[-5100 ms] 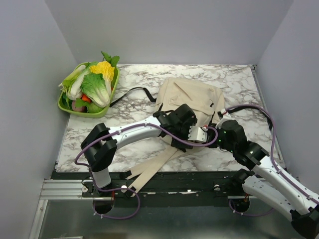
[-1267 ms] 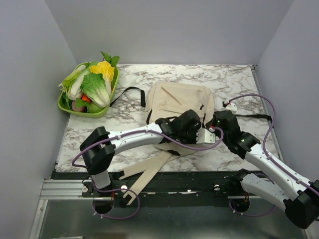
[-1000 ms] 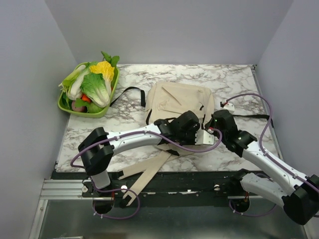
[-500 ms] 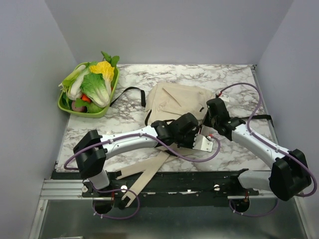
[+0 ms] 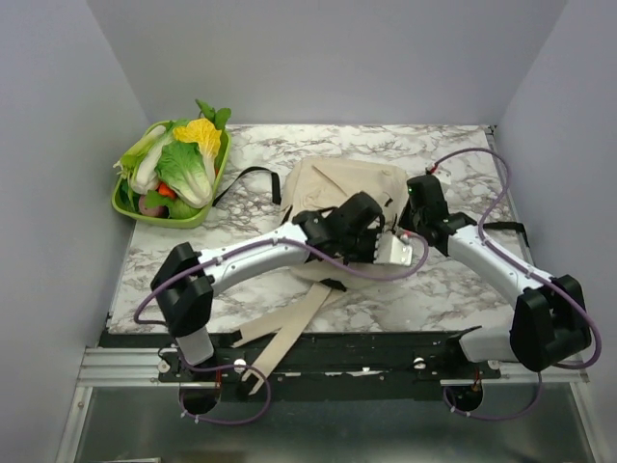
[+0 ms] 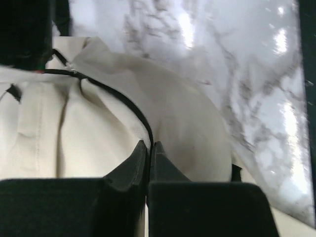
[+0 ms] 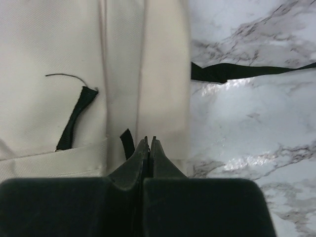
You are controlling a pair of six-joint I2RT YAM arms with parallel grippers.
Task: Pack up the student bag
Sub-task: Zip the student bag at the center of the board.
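Lying flat in the middle of the marble table, the student bag seems not yet packed; I think opening and filling it are left. The left gripper is closed on the bag's edge. The right gripper is closed, apparently holding nothing. Grey walls surround the table, and a green tray of vegetables stands at the far left.

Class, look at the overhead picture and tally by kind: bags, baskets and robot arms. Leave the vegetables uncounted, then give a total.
Student bag: 1
Green basket: 1
Robot arms: 2, the left arm and the right arm
Total: 4
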